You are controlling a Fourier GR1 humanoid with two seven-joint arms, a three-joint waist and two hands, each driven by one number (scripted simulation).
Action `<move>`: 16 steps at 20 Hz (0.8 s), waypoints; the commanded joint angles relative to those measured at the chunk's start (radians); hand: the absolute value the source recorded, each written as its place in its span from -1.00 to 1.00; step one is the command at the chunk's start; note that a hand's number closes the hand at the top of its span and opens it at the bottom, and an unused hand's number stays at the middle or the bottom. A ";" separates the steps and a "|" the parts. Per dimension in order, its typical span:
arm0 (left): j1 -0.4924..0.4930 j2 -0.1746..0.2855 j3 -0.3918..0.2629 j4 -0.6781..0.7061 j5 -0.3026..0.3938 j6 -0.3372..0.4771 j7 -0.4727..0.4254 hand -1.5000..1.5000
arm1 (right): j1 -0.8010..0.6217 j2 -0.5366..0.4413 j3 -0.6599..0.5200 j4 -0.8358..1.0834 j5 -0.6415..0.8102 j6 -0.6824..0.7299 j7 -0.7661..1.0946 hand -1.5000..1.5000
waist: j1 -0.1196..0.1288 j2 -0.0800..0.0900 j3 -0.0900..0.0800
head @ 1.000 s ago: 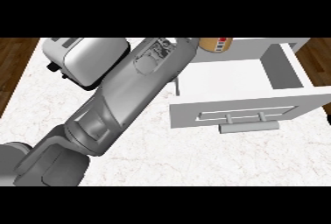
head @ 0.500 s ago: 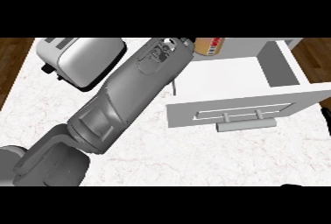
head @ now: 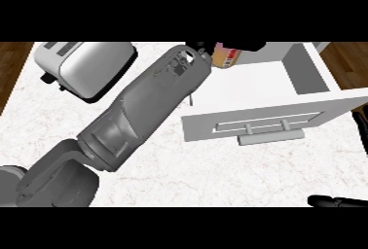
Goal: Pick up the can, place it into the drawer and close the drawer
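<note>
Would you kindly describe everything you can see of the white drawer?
The drawer is a white, smooth-looking box, pulled open and seen from above. Its front panel, with a recessed frame and a grey bar handle, faces the robot. Its inside is pale, one side wall grey-shaded. The can is at its far left corner, under the left hand; whether it is inside, I cannot tell.

Orange can (head: 226, 57), white drawer (head: 338, 108), silver toaster (head: 86, 68), white-marbled counter (head: 215, 175)

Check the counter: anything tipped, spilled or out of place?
Nothing stands out. The can is held in the left hand beside the drawer, which stands open; the toaster sits flat on the counter.
</note>
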 commanded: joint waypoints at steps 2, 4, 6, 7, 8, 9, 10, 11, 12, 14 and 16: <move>0.024 0.000 -0.041 0.026 0.019 0.026 -0.033 -1.00 | -0.010 0.006 0.014 -0.003 0.015 -0.010 0.010 -1.00 | -0.015 0.004 0.000; 0.022 0.000 -0.046 0.030 0.037 0.061 -0.015 -1.00 | -0.015 0.004 0.021 0.034 0.039 -0.004 -0.027 -1.00 | -0.022 0.007 0.000; 0.015 0.000 -0.039 0.031 0.052 0.059 -0.017 -1.00 | 0.000 -0.024 -0.015 -0.033 -0.006 0.009 0.010 -1.00 | -0.020 0.000 -0.001; 0.049 0.000 -0.041 0.042 0.054 0.080 -0.055 -1.00 | -0.014 0.006 0.032 -0.030 0.015 -0.007 0.030 -1.00 | -0.033 0.010 -0.001; 0.057 0.000 -0.048 0.045 0.052 0.064 -0.068 -1.00 | 0.012 -0.012 0.000 0.023 -0.006 0.028 -0.027 -1.00 | -0.020 0.007 0.000; 0.036 0.000 -0.054 0.032 0.063 0.103 -0.040 -1.00 | 0.008 0.001 0.029 -0.042 0.010 0.008 0.021 -1.00 | -0.031 0.004 -0.001; 0.057 0.000 -0.073 0.027 0.062 0.109 -0.045 -1.00 | -0.012 -0.016 0.021 -0.042 0.001 0.009 0.043 -1.00 | -0.028 0.004 -0.001; 0.063 0.000 -0.078 0.036 0.062 0.132 -0.054 -1.00 | -0.040 -0.026 0.021 -0.033 0.006 0.006 0.050 -1.00 | -0.031 0.008 -0.001; 0.078 0.000 -0.084 0.018 0.070 0.129 -0.068 -1.00 | -0.028 -0.015 0.006 -0.019 -0.007 0.001 0.034 -1.00 | -0.028 0.006 -0.001; 0.008 0.000 -0.069 0.038 0.079 0.097 -0.036 -1.00 | 0.005 0.018 0.042 -0.028 0.030 -0.010 0.023 -1.00 | -0.005 0.000 -0.001; 0.039 0.000 -0.065 0.028 0.102 0.131 -0.054 -1.00 | -0.004 -0.027 -0.008 -0.032 -0.014 0.020 0.012 -1.00 | -0.024 0.004 0.000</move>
